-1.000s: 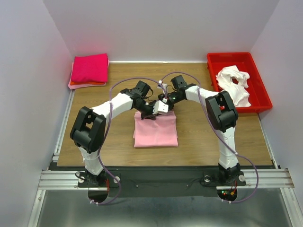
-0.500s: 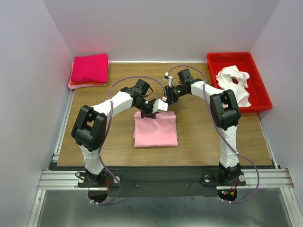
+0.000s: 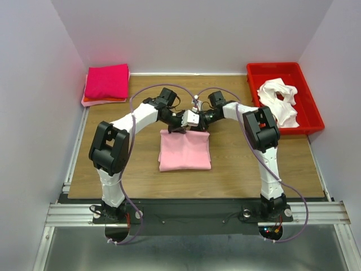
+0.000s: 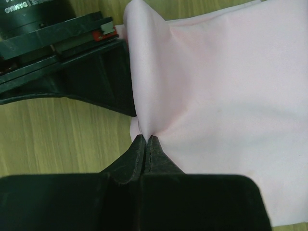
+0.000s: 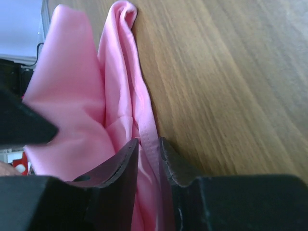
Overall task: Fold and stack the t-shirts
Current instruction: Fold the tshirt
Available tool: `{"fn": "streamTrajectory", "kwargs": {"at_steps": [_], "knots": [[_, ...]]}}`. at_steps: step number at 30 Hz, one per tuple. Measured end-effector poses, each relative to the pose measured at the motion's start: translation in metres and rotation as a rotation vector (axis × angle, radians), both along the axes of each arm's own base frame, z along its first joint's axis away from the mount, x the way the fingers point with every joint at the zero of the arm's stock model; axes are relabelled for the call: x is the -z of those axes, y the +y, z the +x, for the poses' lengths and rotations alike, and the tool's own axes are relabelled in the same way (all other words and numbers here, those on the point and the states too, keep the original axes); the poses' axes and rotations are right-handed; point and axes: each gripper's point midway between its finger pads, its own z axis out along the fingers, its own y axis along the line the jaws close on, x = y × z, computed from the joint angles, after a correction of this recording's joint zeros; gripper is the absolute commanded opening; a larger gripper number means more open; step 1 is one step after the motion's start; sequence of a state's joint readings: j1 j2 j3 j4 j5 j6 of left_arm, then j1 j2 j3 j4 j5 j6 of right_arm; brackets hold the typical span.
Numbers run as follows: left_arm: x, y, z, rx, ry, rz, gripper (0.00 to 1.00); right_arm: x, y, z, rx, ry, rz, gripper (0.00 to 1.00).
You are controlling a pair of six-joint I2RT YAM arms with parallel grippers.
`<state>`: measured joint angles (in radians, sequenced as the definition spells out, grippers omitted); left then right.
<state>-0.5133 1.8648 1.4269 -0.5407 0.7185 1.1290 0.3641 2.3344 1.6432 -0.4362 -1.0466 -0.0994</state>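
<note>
At the far corners of the wooden table, a folded magenta cloth stack sits left and a red plastic bin of crumpled white shirts right, clear of your arms. Both arms bend inward over the pale-pink t-shirt at centre. Your left gripper pinches its far edge tight, and the right gripper seemingly does likewise.

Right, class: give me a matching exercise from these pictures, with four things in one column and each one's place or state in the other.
Things:
1 pale pink t-shirt
2 white t-shirt
3 magenta folded t-shirt
4 left pincer

Places or states:
A in the red bin
B far left corner of the table
C shut on pink cloth
D middle of the table

Pairs: 1-D, 2-A, 3-B, 4-C.
</note>
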Motion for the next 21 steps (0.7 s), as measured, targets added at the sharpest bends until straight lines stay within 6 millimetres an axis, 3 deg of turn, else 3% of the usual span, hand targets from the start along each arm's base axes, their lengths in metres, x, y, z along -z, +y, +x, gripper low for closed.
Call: {"fn": "streamTrajectory", "kwargs": {"at_steps": [13, 19, 21], "knots": [[0.041, -0.001, 0.022, -0.021, 0.036, 0.019, 0.11, 0.002, 0.001, -0.005, -0.027, -0.013, 0.015, 0.26], [0.048, -0.008, 0.035, -0.021, 0.041, 0.024, 0.14, 0.002, 0.0, -0.004, -0.022, -0.013, 0.006, 0.33], [0.05, -0.01, 0.04, -0.019, 0.046, 0.03, 0.14, 0.0, -0.001, 0.001, -0.008, -0.018, -0.008, 0.41]]}}
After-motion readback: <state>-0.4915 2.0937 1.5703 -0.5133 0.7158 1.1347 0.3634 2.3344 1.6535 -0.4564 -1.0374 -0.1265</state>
